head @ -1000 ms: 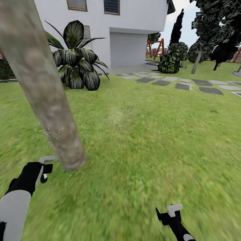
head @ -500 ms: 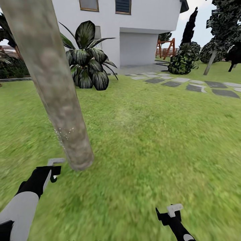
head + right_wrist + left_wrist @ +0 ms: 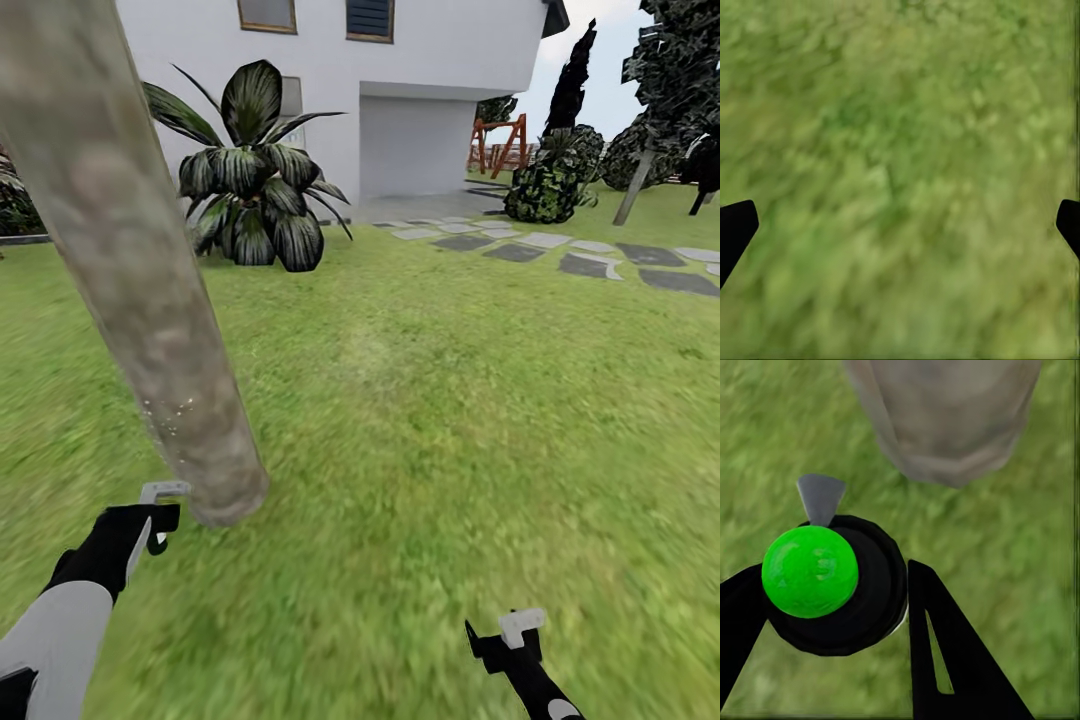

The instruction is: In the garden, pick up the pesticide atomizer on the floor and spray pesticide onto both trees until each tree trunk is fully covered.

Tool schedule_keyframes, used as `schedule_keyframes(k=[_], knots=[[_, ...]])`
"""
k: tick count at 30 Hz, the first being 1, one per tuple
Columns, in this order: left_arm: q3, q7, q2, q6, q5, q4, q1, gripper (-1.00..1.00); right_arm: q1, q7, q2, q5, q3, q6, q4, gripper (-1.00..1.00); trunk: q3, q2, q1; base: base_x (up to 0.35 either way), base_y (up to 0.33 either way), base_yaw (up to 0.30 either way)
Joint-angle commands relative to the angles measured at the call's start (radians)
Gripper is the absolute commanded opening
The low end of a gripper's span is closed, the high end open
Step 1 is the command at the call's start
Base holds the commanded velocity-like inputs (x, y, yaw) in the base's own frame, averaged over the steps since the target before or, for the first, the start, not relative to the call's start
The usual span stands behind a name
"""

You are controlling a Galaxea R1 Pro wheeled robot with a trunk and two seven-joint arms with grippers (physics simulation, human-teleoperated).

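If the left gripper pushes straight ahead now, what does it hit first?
Probably the tree trunk: the left gripper, shut on the atomizer, points at its base, though depth is uncertain.

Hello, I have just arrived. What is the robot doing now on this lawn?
The robot stands on the grass close to a thick grey-brown tree trunk. Its left gripper is closed around the pesticide atomizer, which has a green top and a grey nozzle aimed toward the base of the trunk. Small pale droplets speckle the lower trunk. The right gripper is open, holds nothing, and hangs above bare grass.
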State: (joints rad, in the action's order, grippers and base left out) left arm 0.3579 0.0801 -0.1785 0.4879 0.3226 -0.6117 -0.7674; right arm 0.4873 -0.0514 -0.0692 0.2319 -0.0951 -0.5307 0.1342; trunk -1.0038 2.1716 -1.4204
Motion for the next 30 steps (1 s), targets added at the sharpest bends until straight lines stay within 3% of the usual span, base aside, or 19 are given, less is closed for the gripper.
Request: schedule_keyframes(k=[1, 4, 9, 30], knots=[[0.004, 0.009, 0.001, 0.005, 0.01, -0.003, 0.001, -1.0, 0.001, -0.005, 0.0, 0.006, -0.008, -0.003, -0.001, 1.0, -0.001, 0.0, 0.0, 0.027, -0.263, 0.0], [0.007, 0.009, 0.0, 0.004, 0.009, 0.0, 0.003, -1.0, 0.001, -0.006, 0.0, 0.006, -0.008, -0.003, -0.001, 1.0, -0.001, 0.0, 0.0, 0.005, -0.271, 0.0], [0.053, 0.01, -0.001, 0.003, 0.008, 0.001, 0.003, -1.0, 0.001, -0.006, 0.0, 0.006, -0.008, -0.003, -0.002, 1.0, -0.001, 0.0, 0.0, 0.11, -0.242, 0.02], [0.056, 0.01, 0.008, 0.001, 0.004, -0.01, 0.003, -1.0, 0.001, -0.007, 0.002, 0.006, -0.008, -0.002, -0.002, 1.0, -0.001, 0.0, 0.0, 0.148, -0.238, 0.26]])
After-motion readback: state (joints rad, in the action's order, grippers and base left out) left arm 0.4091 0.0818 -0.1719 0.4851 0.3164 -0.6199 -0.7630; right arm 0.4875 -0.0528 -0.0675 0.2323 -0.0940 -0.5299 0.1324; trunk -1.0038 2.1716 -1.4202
